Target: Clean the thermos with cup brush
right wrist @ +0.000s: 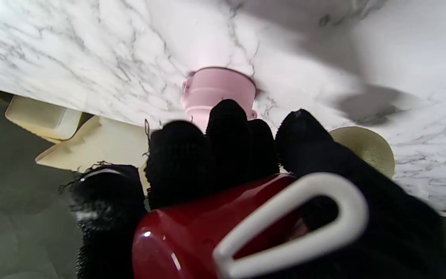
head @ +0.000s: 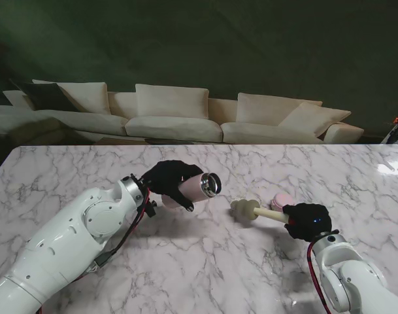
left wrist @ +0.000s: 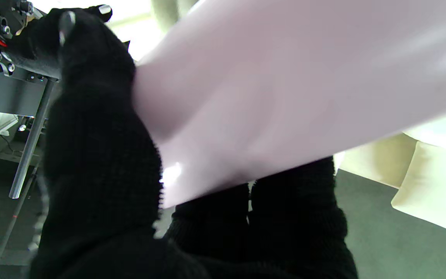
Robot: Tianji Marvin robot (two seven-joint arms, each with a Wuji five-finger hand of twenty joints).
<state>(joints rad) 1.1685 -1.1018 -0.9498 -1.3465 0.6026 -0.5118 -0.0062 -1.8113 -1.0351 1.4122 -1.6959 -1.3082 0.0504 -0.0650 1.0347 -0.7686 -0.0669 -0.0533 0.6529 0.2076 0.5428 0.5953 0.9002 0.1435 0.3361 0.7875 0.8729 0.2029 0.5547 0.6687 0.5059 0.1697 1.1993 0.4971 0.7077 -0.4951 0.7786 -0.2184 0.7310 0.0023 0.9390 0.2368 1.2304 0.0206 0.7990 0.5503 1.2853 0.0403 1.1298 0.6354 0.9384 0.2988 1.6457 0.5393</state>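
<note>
My left hand (head: 165,180), in a black glove, is shut on the pale pink thermos (head: 197,188). The thermos is lifted off the marble table (head: 68,176) and lies on its side, its open steel mouth (head: 212,185) turned toward my right. In the left wrist view the thermos body (left wrist: 285,89) fills the frame above my fingers (left wrist: 103,147). My right hand (head: 308,220) is shut on the cup brush. Its cream sponge head (head: 244,209) points at the thermos mouth, a short gap away. The brush's red handle (right wrist: 207,236) with a white loop (right wrist: 296,221) shows in the right wrist view.
A pink thermos lid (head: 281,201) stands on the table just beyond my right hand, seen also as the pink lid (right wrist: 218,91) in the right wrist view. A cream sofa (head: 179,121) runs behind the table's far edge.
</note>
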